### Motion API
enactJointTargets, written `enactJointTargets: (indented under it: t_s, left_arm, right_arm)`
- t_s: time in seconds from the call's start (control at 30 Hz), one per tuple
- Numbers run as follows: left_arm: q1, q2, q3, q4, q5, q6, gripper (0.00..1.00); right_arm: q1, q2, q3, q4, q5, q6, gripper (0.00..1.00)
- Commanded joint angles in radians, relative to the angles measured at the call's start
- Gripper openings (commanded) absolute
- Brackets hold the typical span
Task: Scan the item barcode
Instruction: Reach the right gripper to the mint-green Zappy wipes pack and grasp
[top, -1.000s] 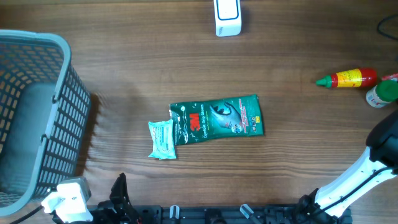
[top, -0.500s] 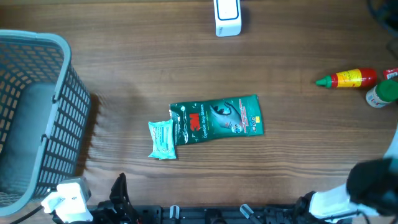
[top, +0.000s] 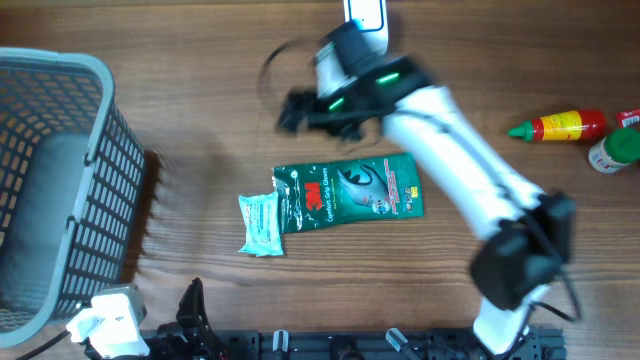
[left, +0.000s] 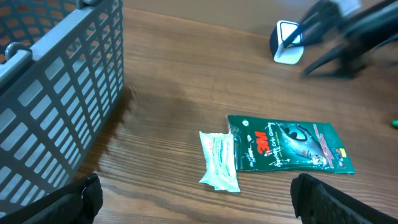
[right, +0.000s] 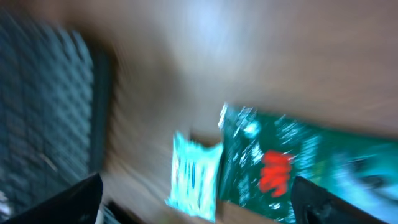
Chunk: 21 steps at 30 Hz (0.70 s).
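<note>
The green packet (top: 350, 190) lies flat in the middle of the counter (top: 200, 120), printed side up. A small pale packet (top: 262, 224) sits against its left end, and I can't tell whether the two overlap. No barcode shows on the green packet from above, so I'd guess it's on the underside.

It looks like a thin, floppy plastic pouch. I'd expect it to be light and glossy, to sag when lifted, and to slide rather than let a finger get under it. The right-hand short edge looks like the best place to pinch, since it is clear of the pale packet.

The right claw (right: 194, 193) hangs above the counter, blurred, its fingers spread and holding nothing. The left claw (left: 196, 199) is high at the near edge, also spread wide and empty. The white scanner (top: 366, 28) stands at the far edge.
</note>
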Motion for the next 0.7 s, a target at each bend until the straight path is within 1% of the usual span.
enactJointTargets:
  t_s: [0.0, 0.07, 0.1, 0.17, 0.23, 0.3, 0.47, 0.6, 0.67]
  left_arm:
    - [0.006, -0.002, -0.003, 0.002, 0.008, 0.002, 1.0]
    - [0.006, -0.002, -0.003, 0.002, 0.008, 0.002, 1.0]
    - [0.006, -0.002, -0.003, 0.002, 0.008, 0.002, 1.0]
    - [0.006, -0.002, -0.003, 0.002, 0.008, 0.002, 1.0]
    - [0.006, -0.002, -0.003, 0.002, 0.008, 0.002, 1.0]
    - [0.006, -0.002, -0.003, 0.002, 0.008, 0.002, 1.0]
    - [0.006, -0.002, -0.003, 0.002, 0.008, 0.002, 1.0]
    - [0.006, -0.002, -0.003, 0.002, 0.008, 0.002, 1.0]
    - [0.006, -0.002, -0.003, 0.002, 0.008, 0.002, 1.0]
  right_arm:
    - [0.147, 0.111, -0.001, -0.038, 0.098, 0.046, 0.85]
    - [0.217, 0.149, -0.001, -0.05, 0.13, 0.082, 0.79]
    - [0.243, 0.159, -0.001, -0.051, 0.135, 0.082, 0.74]
    - [0.295, 0.17, -0.001, -0.055, 0.14, 0.087, 0.7]
    - [0.335, 0.172, -0.001, -0.063, 0.187, 0.132, 0.71]
    - [0.382, 0.174, -0.001, -0.069, 0.297, 0.199, 0.69]
    - [0.472, 0.191, -0.001, -0.008, 0.565, 0.212, 0.69]
    - [0.48, 0.256, -0.001, 0.044, 0.583, 0.211, 0.68]
    - [0.48, 0.283, -0.001, 0.032, 0.584, 0.208, 0.64]
